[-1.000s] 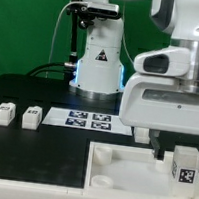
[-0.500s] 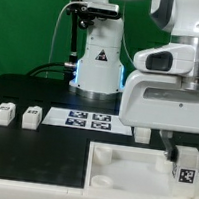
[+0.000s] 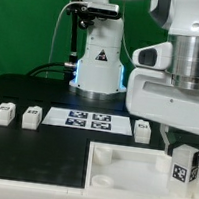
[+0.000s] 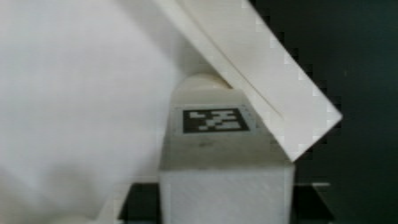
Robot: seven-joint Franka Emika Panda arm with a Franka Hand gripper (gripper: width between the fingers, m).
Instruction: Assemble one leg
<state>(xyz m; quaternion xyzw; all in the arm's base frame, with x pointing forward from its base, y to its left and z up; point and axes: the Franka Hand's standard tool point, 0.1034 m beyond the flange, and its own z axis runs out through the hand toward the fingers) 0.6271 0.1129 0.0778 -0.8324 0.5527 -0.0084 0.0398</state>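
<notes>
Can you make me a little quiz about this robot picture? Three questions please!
1. True or false: the end effector is at a leg over the white panel.
2. How many loose legs lie on the table at the exterior view's left of the marker board? A) none B) two C) five
3. Fill in: the leg at the end effector shows a black-and-white ____ on its face.

Key: 1 true; 2 B; 3 tag
</notes>
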